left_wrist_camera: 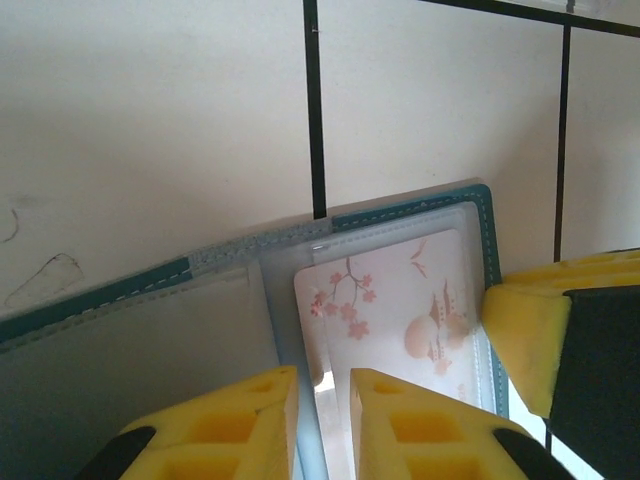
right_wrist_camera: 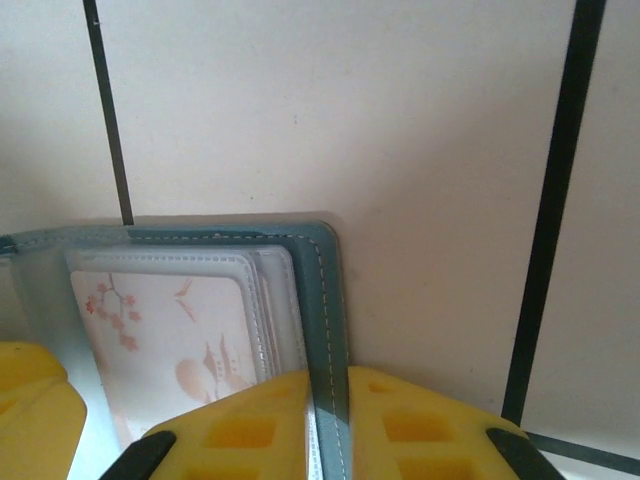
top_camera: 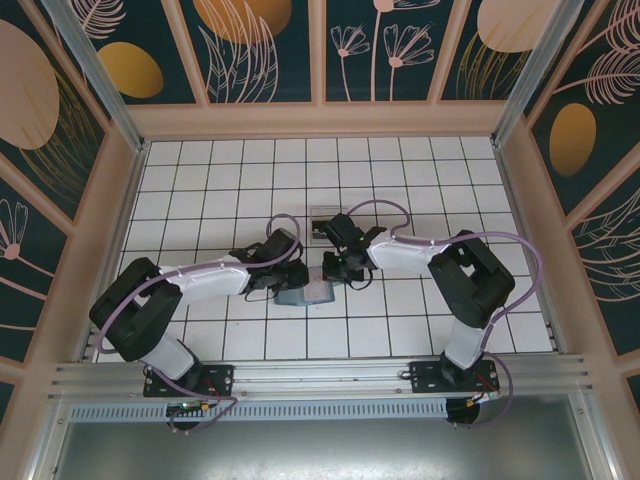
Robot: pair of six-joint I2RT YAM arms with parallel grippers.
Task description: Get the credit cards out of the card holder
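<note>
Card holder point(top_camera: 303, 294) open on worktop point(top_camera: 400, 180), centre, between arms. Right pincer point(right_wrist_camera: 328, 388) clamped on its teal right edge: our anchor. Left pincer point(left_wrist_camera: 323, 388) nearly together over clear pocket beside credit card point(left_wrist_camera: 400, 310); cannot tell if gripping. We should pinch card alone and pull along the slot.

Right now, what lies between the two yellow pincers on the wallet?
A blossom-printed credit card, inside the card holder's clear pocket, lies between left pincer and right pincer; the left wrist view shows it.
</note>
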